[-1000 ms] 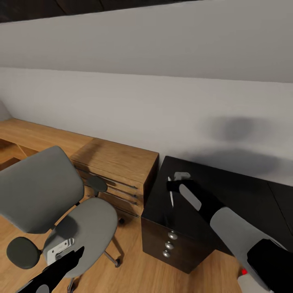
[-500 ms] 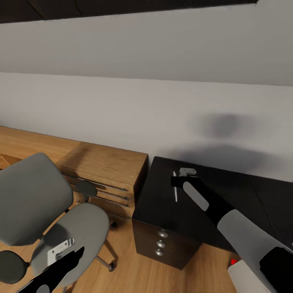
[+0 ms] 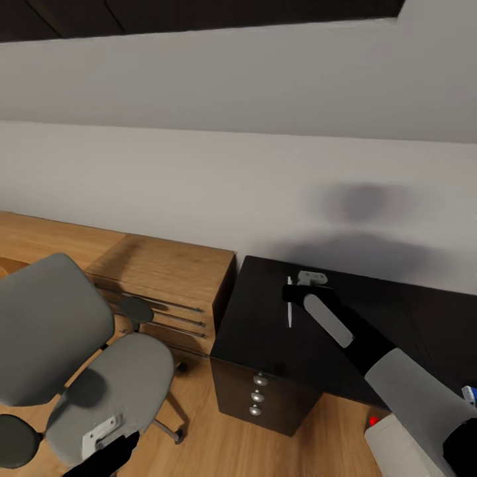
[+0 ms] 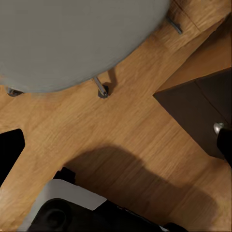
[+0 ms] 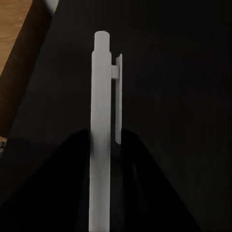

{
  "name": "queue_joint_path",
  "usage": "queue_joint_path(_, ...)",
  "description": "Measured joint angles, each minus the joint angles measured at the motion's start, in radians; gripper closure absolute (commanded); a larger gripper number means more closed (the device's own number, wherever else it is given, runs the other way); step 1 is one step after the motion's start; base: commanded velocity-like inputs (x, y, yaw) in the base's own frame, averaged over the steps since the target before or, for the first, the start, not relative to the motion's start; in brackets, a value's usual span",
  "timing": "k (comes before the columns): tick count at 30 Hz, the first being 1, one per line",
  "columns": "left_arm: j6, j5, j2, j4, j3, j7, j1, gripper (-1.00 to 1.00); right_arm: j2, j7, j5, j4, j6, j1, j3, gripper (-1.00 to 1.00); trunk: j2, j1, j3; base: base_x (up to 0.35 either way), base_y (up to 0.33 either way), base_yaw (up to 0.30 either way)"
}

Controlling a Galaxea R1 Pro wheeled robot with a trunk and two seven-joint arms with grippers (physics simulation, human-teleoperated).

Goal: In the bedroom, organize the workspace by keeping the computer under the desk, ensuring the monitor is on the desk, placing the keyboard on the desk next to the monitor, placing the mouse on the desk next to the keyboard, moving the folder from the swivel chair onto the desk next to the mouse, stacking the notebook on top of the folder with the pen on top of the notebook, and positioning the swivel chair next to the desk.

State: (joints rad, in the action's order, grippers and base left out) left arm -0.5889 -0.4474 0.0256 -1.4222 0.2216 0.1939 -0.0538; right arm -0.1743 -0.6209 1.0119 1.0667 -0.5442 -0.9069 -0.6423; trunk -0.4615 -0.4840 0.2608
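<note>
My right gripper (image 3: 291,296) reaches over the glossy black desk (image 3: 265,338) near its left end and is shut on the white pen (image 3: 289,311). In the right wrist view the pen (image 5: 101,121) runs lengthwise between the dark fingers (image 5: 137,164), just above the desk top. The grey swivel chair (image 3: 116,387) stands on the floor left of the desk with nothing on its seat. My left gripper (image 3: 106,454) hangs low in front of the chair seat; its black fingertips (image 4: 10,150) stand apart over bare floor. A light grey computer (image 3: 401,450) with a red light sits at the bottom right.
A low light-wood counter (image 3: 169,271) with drawers stands against the wall between chair and desk. The desk's dark drawer unit (image 3: 278,401) has round silver knobs. A chair caster (image 4: 101,90) and my own base (image 4: 63,205) are near the left gripper. A small blue bit (image 3: 469,395) shows at the right edge.
The whole picture has shifted, so the camera has moved. My right gripper has carried the pen a little farther over the desk. My left gripper sits lower in the picture.
</note>
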Motion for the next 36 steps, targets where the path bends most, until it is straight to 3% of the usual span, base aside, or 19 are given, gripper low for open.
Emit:
queue_joint_path(1,0.035,0.001,0.000,0.051,0.000,-0.001,0.000,-1.00,-0.013,-0.001,0.001,0.014,0.000,0.007,0.000,1.00,0.007,0.004,-0.004,0.000,0.000,-0.237)
queue_joint_path(5,0.144,0.006,0.000,0.119,-0.001,-0.002,0.000,-1.00,-0.032,-0.002,0.038,0.022,-0.001,0.011,0.001,1.00,0.035,0.019,-0.019,0.000,0.000,-0.256)
queue_joint_path(10,0.196,0.059,0.001,0.153,-0.003,-0.002,0.000,-1.00,-0.084,-0.003,0.121,0.024,-0.002,0.013,0.002,1.00,0.064,0.035,-0.035,0.000,0.000,-0.270)
queue_joint_path(13,0.203,0.072,0.001,0.163,-0.010,-0.001,0.000,-1.00,-0.117,-0.003,0.152,0.025,-0.003,0.013,0.003,1.00,0.064,0.035,-0.037,0.000,0.000,-0.273)
queue_joint_path(17,0.206,0.078,0.000,0.198,-0.055,0.002,0.000,-1.00,-0.146,-0.003,0.164,0.022,-0.005,0.013,0.011,1.00,0.064,0.035,-0.039,0.000,0.000,-0.286)
queue_joint_path(21,0.207,0.080,0.000,0.214,-0.078,0.004,0.000,-1.00,-0.172,-0.002,0.165,0.019,-0.048,0.013,0.051,1.00,0.064,0.035,-0.041,0.000,0.000,-0.292)
queue_joint_path(26,0.207,0.079,0.000,0.218,-0.084,0.002,0.000,-1.00,-0.191,-0.002,0.165,0.012,-0.095,0.013,0.070,1.00,0.064,0.035,-0.042,0.000,0.000,-0.293)
queue_joint_path(30,0.207,0.079,0.000,0.218,-0.084,0.006,0.000,-1.00,-0.222,0.009,0.165,-0.115,-0.111,0.016,0.077,1.00,0.064,0.035,-0.044,0.000,0.000,-0.294)
queue_joint_path(36,0.207,0.076,0.001,0.218,-0.084,0.013,0.000,-1.00,-0.229,0.023,0.166,-0.158,-0.115,0.017,0.087,1.00,0.064,0.035,-0.046,0.000,0.000,-0.294)
